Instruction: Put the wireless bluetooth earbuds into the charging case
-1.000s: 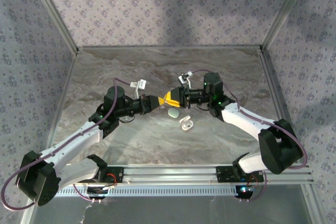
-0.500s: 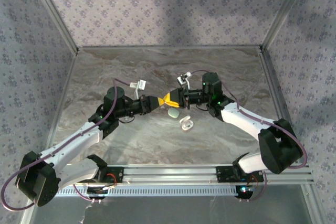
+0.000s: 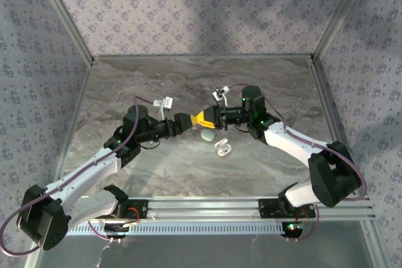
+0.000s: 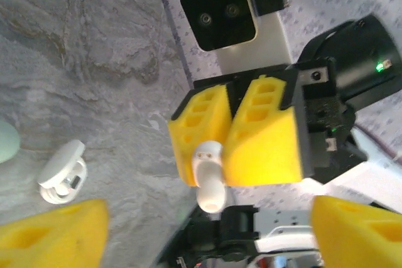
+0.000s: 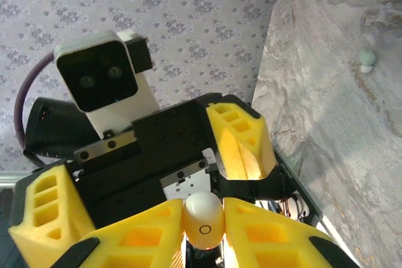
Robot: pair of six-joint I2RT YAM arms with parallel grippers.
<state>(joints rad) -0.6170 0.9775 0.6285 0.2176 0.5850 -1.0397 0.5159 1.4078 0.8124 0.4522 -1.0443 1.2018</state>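
Since a moment ago the left jaws have sprung wide apart and drawn back a little, where before they were closed tip to tip against the right jaws. Nearest the arm bases, on the marbled desk (image 3: 157,167), the white charging case (image 3: 222,148) lies with its lid open. Whether anything sits in its wells I cannot tell. Just beyond it, close but apart, rests a pale green pebble-shaped case (image 3: 206,134). Above and slightly behind these two, off the desk, the arms meet near the middle. The left arm (image 3: 94,167) reaches in from the left with its yellow foam jaws spread, one pad at each lower corner of the left wrist view. The right arm (image 3: 289,142) comes in from the right, its jaws pinching a white earbud (image 5: 203,219). The earbud is held between the yellow pads, with part of it sticking out past the tips toward the left jaws. Farther back the desk runs to the patterned wall (image 3: 188,10).
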